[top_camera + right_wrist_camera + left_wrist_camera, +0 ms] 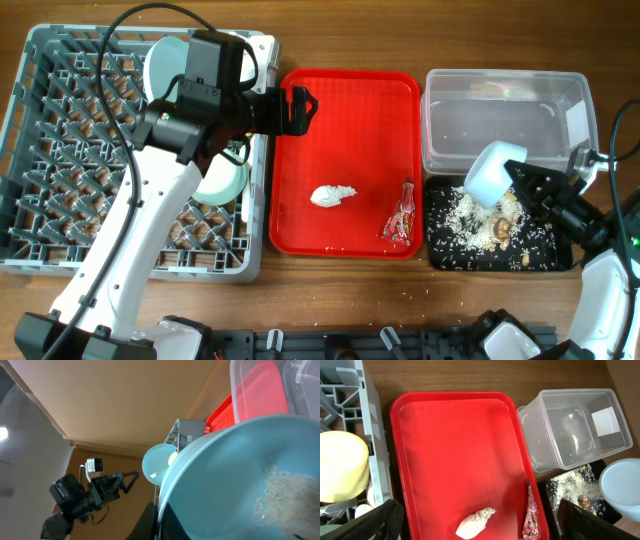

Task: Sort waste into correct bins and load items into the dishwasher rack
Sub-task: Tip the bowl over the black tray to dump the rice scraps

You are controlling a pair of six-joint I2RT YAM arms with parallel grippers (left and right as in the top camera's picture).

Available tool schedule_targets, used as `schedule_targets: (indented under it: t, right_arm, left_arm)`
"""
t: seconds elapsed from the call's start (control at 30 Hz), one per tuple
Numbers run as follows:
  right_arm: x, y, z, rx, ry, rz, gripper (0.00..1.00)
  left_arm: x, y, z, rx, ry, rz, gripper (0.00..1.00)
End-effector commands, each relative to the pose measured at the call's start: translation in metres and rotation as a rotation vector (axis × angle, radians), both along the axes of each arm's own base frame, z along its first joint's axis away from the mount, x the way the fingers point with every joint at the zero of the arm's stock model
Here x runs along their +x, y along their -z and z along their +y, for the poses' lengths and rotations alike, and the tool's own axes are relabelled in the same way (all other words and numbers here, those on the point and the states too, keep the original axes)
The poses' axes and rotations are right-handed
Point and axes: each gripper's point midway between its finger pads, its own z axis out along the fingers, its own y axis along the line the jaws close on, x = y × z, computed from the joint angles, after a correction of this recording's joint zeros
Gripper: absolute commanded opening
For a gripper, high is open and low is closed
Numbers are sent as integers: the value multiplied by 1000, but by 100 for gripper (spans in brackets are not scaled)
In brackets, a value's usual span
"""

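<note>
Our right gripper (522,184) is clamped on the rim of a pale blue bowl (490,174) and holds it tipped over the black tray (542,263). In the right wrist view the rim sits pinched between the dark fingers (150,521), and white-brown crumbs (280,491) cling to the bowl's inner wall. More crumbs lie scattered across the tray floor below. Reading the overhead view as a clock face, the clear tub (452,120) stands just at 12 o'clock of the black tray, with its white label (578,118) on the right-hand wall. At 9 o'clock of both lies the red serving tray (340,120). It carries the crumpled tissue (332,195) near its middle and the red wrapper (402,215) at 4 o'clock of the tissue, close to the rim. Our left gripper (300,108) hangs over that tray's upper left edge, jaws spread wide and holding nothing. Further out at 9 o'clock sits the grey rack (70,150). It holds the yellow cup (340,467) by its right side and a second pale blue dish (165,62) at 6 o'clock of the cup. We cannot tell whether that dish is a plate or a bowl.
</note>
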Motion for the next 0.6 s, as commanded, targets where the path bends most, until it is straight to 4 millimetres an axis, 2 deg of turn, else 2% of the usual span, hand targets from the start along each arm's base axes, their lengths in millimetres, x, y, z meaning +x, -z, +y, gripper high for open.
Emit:
schedule_targets:
  t: [0.0, 0.2, 0.27, 0.33, 0.37, 0.4, 0.47, 0.5, 0.53, 0.57]
  right_arm:
    - [-3, -8, 3, 37, -22, -25, 4]
    - [-3, -12, 3, 29, -32, -54, 4]
    - [-10, -23, 10, 141, -77, -46, 4]
    - [-3, -19, 2, 50, -49, -73, 4]
    - [-7, -25, 6, 146, -73, -26, 4]
    - [-7, -26, 7, 155, -78, -26, 4]
    - [4, -17, -4, 37, -19, -38, 4]
    - [-1, -23, 2, 140, -53, 5, 4]
    - [-5, -29, 5, 168, -82, -11, 4]
    - [2, -24, -1, 75, -46, -46, 4]
  left_arm:
    - [-1, -1, -2, -13, 2, 4, 100]
    - [-1, -1, -2, -14, 2, 4, 100]
    - [-1, -1, -2, -14, 2, 4, 100]
    - [-1, -1, -2, -13, 2, 4, 100]
    - [-1, -1, -2, -14, 2, 4, 100]
    - [-1, -1, -2, -14, 2, 4, 100]
    - [-1, -1, -2, -14, 2, 4, 100]
    - [-1, -1, -2, -13, 2, 4, 100]
    - [-1, -1, -2, -13, 2, 4, 100]
    - [-1, -1, -2, -14, 2, 3, 100]
